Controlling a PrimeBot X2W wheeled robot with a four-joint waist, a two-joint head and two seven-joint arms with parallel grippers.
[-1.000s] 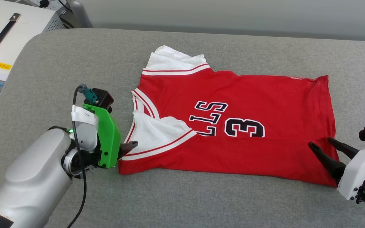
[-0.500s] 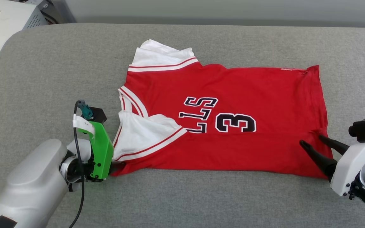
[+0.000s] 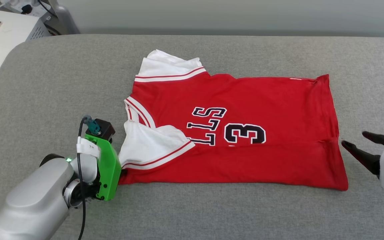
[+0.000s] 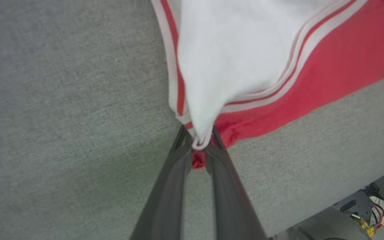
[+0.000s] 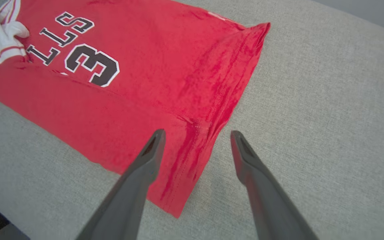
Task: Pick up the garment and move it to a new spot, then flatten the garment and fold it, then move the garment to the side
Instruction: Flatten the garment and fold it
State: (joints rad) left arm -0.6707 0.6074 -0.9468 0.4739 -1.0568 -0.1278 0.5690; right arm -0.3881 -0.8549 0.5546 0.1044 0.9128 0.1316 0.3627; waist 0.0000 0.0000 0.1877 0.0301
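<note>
**Obstructions.** In the head view the tips of the left gripper point(image 3: 122, 171) were hidden behind its green mount point(image 3: 108, 173). The body of the right gripper point(image 3: 354, 139) was cut off at the frame edge. On the garment point(image 3: 232, 160), a folded-over part of the red body covered part of the lettering, so only "LLS" and "3" were legible.

**Position.** The garment lay flat across the middle of the grey table point(image 3: 62, 83), collar toward the robot's left and hem toward its right. The left wrist view showed the left gripper point(image 4: 198, 143) with jaws pressed together, pinching the near collar-end corner: white sleeve edge and, apparently, a red layer beneath. The right jaws stood spread just beside the hem, holding nothing.

**Condition.** Red body, white sleeves, red-white striped trim, slight puckering at the hem.
</note>
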